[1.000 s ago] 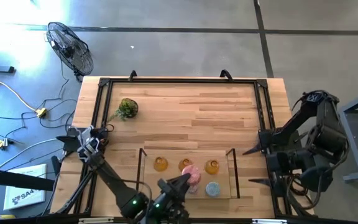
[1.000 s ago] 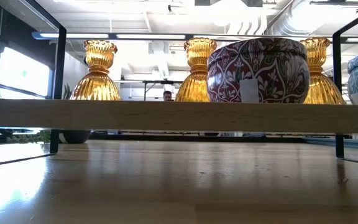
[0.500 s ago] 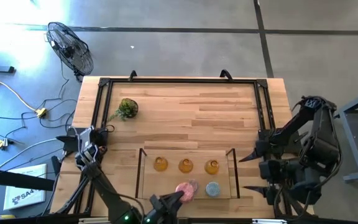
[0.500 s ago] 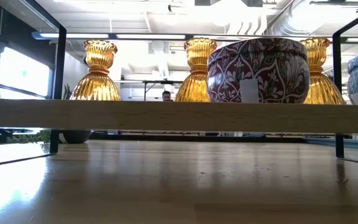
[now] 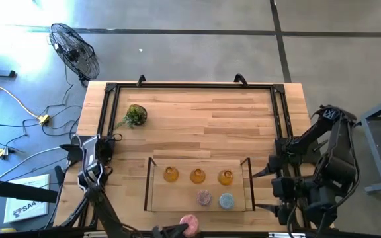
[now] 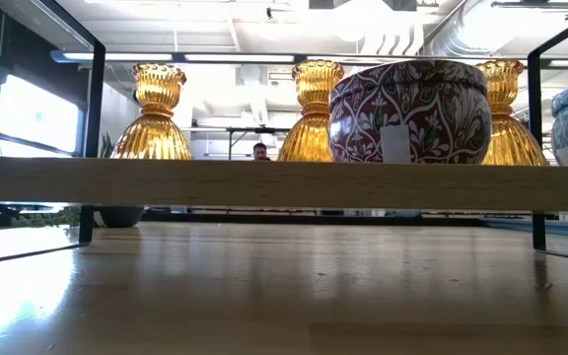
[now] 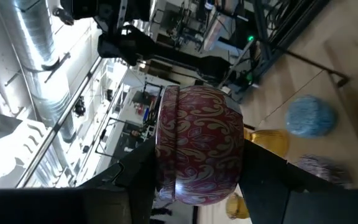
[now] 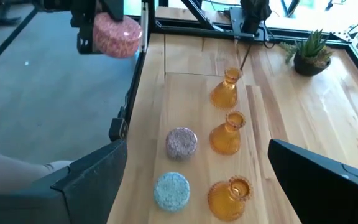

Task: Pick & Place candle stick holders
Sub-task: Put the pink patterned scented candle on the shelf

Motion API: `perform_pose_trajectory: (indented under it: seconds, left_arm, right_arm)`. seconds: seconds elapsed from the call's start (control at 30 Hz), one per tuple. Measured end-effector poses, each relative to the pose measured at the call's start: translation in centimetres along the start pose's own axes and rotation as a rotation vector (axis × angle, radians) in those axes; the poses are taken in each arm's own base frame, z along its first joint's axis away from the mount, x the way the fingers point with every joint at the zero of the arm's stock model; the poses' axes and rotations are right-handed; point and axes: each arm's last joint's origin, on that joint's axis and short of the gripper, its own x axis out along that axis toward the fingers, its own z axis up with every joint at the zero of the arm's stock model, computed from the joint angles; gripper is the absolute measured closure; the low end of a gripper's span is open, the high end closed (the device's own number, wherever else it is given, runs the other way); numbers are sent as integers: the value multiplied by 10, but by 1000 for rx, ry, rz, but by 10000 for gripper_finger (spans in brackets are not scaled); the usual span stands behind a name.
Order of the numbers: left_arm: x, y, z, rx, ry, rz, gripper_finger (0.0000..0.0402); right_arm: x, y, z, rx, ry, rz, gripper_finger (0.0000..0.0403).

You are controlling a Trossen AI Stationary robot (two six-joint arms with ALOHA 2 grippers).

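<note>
Lifted off the tray (image 5: 150,186), the pink holder (image 5: 190,223) now sits clamped in the left pincer (image 5: 185,227) past the table (image 5: 197,122) edge; right pincer (image 5: 270,190) spread wide.

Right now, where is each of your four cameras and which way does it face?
High view: above the table, facing straight down; right gripper beside the tray.
Low view: at table height, level past the wooden rail; no arm shows.
Left wrist: the left gripper clamps the pink holder.
Right wrist: along the tray; its own fingers frame the picture.
Shared: the right wrist and high views both show the three amber holders and that lifted pink holder.
</note>
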Motion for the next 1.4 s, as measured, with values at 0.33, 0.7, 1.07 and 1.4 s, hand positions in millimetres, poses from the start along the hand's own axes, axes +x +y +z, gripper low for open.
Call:
perform_pose_trajectory:
  seconds: [0.33, 0.7, 1.07, 1.4]
  left_arm:
    - [-18, -32, -3, -33, -31, -16, 220]
    - [-23, -65, -8, -50, -39, -20, 220]
    - [-20, -95, -13, -87, -32, -17, 220]
    - [-31, -104, -17, -90, -50, -26, 220]
  right_arm:
    - [9, 8, 2, 23, -23, -8, 18]
    - [16, 14, -1, 50, -14, -19, 18]
    - [16, 16, -1, 68, -17, -10, 18]
    - [18, 16, 1, 79, -43, -26, 18]
